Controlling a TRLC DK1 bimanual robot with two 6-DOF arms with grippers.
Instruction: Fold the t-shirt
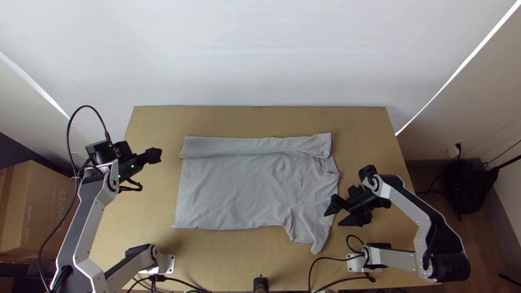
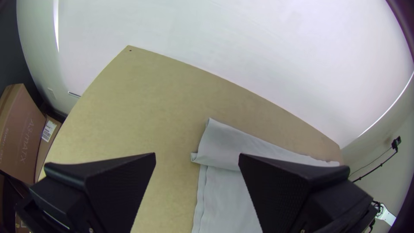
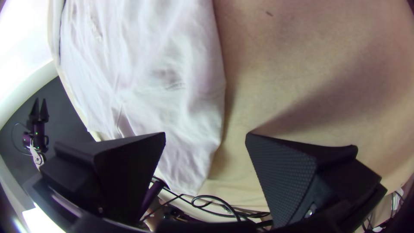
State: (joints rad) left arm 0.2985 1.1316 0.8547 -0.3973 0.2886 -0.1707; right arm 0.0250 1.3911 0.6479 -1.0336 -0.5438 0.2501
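A grey t-shirt (image 1: pixel 239 184) lies on the table with its far side folded over in a long strip (image 1: pixel 244 146); the collar is toward the right and one sleeve points to the near edge. My left gripper (image 1: pixel 157 155) is left of the shirt, above the table. In the left wrist view my left gripper (image 2: pixel 196 157) stands open, the shirt's folded corner (image 2: pixel 220 144) beyond it. My right gripper (image 1: pixel 334 214) is beside the shirt's right edge near the sleeve. In the right wrist view my right gripper (image 3: pixel 205 136) is open, with the sleeve edge (image 3: pixel 189 151) between and below its fingers.
The wooden table (image 1: pixel 260 120) has bare strips behind the shirt and at its left. A cardboard box (image 1: pixel 40 211) stands on the floor at the left. Black cables (image 1: pixel 325 260) run along the near edge, and a dark bag (image 1: pixel 469 182) is at the right.
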